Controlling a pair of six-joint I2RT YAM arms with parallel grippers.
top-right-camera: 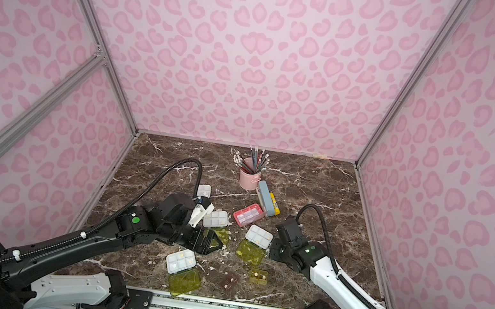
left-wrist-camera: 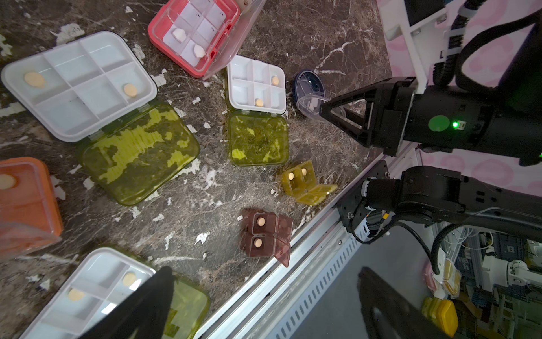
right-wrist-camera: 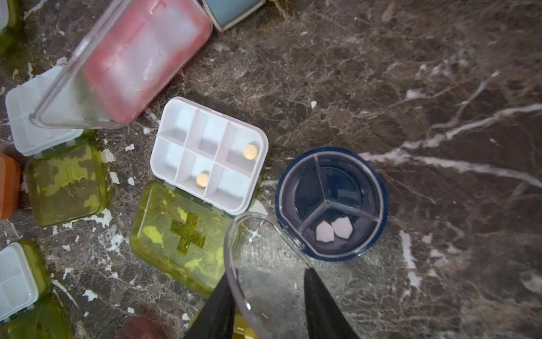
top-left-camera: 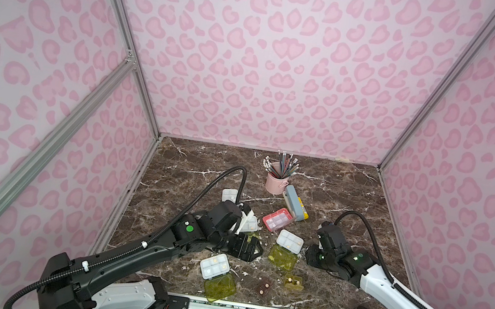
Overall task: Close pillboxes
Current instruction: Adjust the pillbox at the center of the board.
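Right gripper (right-wrist-camera: pixel 269 271) is closing on the clear hinged lid (right-wrist-camera: pixel 264 243) of the round dark-blue plastic pillbox (right-wrist-camera: pixel 331 187) — a slip could skid the light box away; left gripper (left-wrist-camera: pixel 265 270) hangs open, empty.

A glossy marble-patterned finish is being shown by the worktop (right-wrist-camera: pixel 410 73). White plastic is being displayed by a pillbox tray (right-wrist-camera: pixel 173 155), translucent yellow-green by its lid (right-wrist-camera: pixel 164 234), clear by the round lid (right-wrist-camera: pixel 264 258).

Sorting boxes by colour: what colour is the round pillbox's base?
Dark blue; the round pillbox shows best in the right wrist view.
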